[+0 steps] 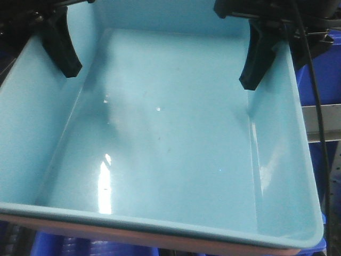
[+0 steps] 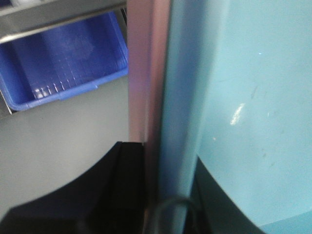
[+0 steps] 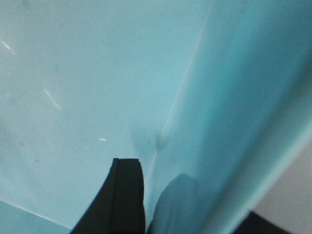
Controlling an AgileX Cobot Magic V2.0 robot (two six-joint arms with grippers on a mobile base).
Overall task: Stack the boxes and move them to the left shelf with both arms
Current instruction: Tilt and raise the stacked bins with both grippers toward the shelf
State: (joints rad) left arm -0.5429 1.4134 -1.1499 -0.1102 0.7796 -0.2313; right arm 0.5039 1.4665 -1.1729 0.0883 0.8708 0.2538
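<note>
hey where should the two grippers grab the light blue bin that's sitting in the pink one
By its long side walls, from above: one finger inside, one outside each rim. The light blue bin is open-topped and nested in the pink bin, so a pinch there catches both walls.

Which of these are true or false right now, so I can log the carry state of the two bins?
1. The blue bin is nested inside the pink bin. True; a pink rim shows under its front edge.
2. The blue bin holds small parts. False; it is empty.
3. The left tool straddles both bins' side walls, one finger inside and one outside. True.
4. The right tool hangs clear of the bin, outside it. False; a finger reaches down inside, by the bin's wall.
5. A dark blue crate sits under a steel rail in the left wrist view. True.
</note>
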